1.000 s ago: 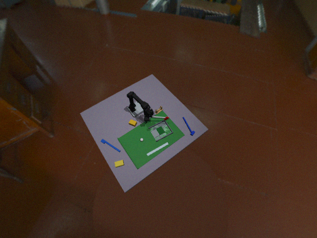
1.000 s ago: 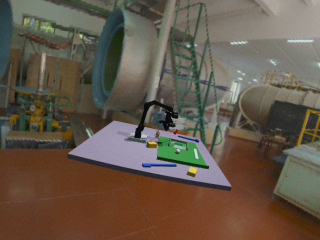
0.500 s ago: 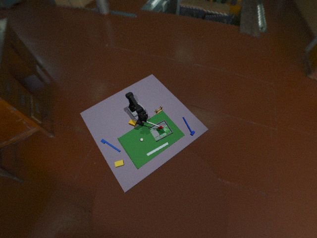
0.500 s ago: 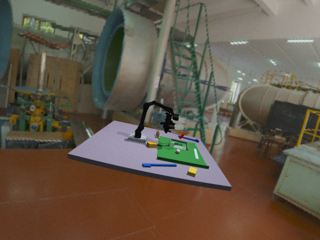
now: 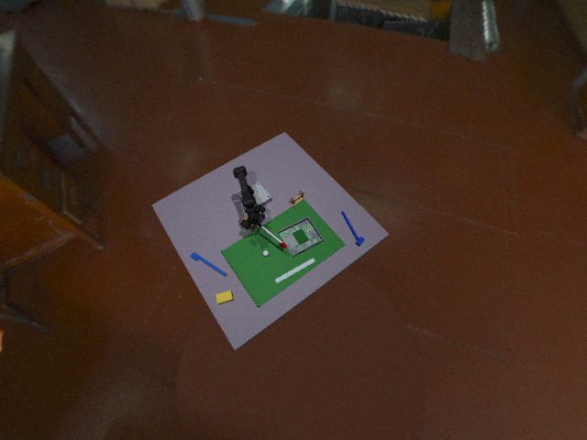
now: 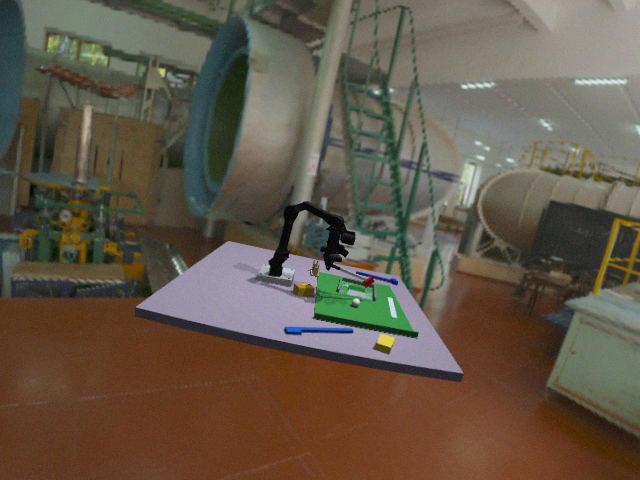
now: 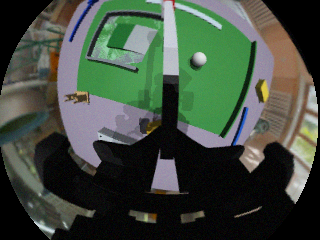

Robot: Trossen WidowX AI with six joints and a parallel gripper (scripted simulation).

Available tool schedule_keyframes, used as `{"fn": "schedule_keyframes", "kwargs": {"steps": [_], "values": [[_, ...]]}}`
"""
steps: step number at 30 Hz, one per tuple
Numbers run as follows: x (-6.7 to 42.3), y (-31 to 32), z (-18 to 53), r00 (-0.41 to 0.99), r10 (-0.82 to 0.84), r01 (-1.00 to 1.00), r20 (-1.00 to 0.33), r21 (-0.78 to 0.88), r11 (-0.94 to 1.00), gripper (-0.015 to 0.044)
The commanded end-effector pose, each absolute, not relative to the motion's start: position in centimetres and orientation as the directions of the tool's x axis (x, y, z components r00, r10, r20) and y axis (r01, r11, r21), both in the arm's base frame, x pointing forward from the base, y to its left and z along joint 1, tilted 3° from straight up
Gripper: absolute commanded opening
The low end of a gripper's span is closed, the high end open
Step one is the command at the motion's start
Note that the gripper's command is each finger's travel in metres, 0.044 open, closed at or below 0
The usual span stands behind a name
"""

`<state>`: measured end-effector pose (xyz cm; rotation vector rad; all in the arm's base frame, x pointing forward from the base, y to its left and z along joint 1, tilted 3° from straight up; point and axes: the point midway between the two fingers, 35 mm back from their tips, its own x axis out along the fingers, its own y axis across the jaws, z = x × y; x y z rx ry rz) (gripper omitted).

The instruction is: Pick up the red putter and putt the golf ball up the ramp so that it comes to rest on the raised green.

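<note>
Top view, left to right: a blue stick (image 5: 207, 263) and yellow block (image 5: 224, 296) lie near the lilac board's (image 5: 189, 213) left edge, apart from the green mat (image 5: 250, 279). The gripper (image 5: 256, 225) is clamped on the red putter (image 5: 274, 237), its head between golf ball (image 5: 265, 252) and raised green (image 5: 300, 236). Open mat surrounds the ball; a white strip (image 5: 294, 270) lies beyond, another blue stick (image 5: 352, 227) near the right edge.

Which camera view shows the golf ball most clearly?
The wrist view: the golf ball appears large, on the green mat, right of the putter shaft. The top and exterior views show it only as a tiny white dot.
</note>
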<state>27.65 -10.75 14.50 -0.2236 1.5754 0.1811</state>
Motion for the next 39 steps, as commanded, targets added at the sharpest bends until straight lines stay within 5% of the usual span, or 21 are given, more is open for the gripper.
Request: {"fn": "schedule_keyframes", "kwargs": {"steps": [1, 15, 39], "values": [[26.7, -12.6, 14.7, -0.005, -0.037, -0.16, -0.999, -0.035, 0.986, 0.0], [22.6, -18.3, 14.6, -0.025, -0.046, 0.147, -0.999, -0.049, 0.988, 0.0], [22.4, -18.5, 10.3, -0.026, -0.046, 0.151, -0.999, -0.049, 0.987, 0.0]]}}
